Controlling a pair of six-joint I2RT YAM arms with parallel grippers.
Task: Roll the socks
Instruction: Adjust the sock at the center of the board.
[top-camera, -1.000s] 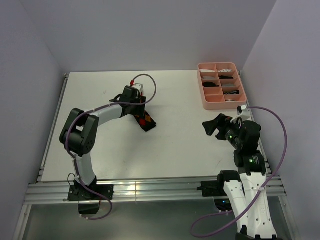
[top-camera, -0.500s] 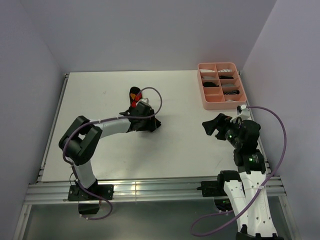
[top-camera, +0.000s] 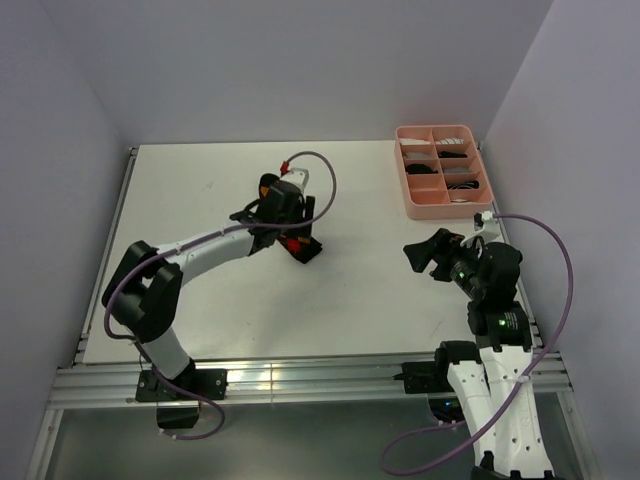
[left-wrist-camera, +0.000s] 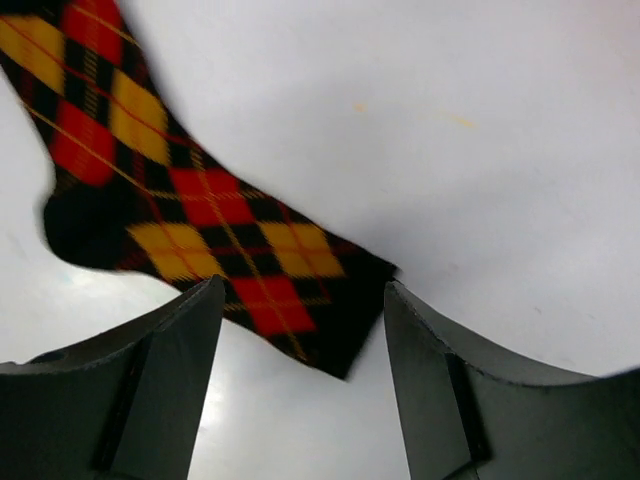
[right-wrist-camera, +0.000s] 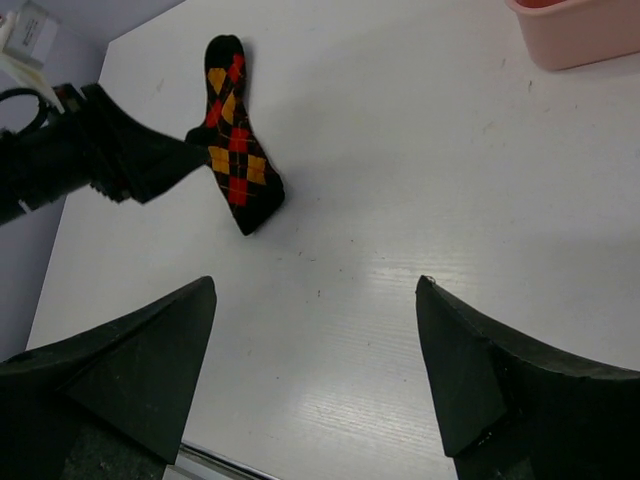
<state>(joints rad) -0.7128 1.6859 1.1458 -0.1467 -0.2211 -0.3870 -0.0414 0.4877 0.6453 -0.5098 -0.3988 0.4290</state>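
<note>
Argyle sock (top-camera: 298, 248) — black with red, orange and yellow diamonds. It lies flat and unrolled on the table (top-camera: 380, 290), just left of centre in the overhead view.

Left fingers (left-wrist-camera: 170, 370) — poised over the sock, spread apart, clamped on nothing. One end of the sock shows between them, low in the left wrist view.

Right fingers (right-wrist-camera: 130, 380) — wide apart and empty, at the right of the overhead view, well apart from the sock.

Pink tray (top-camera: 437, 211) — upper right corner of the table. Its compartments hold dark and pale items, too small to tell.
</note>
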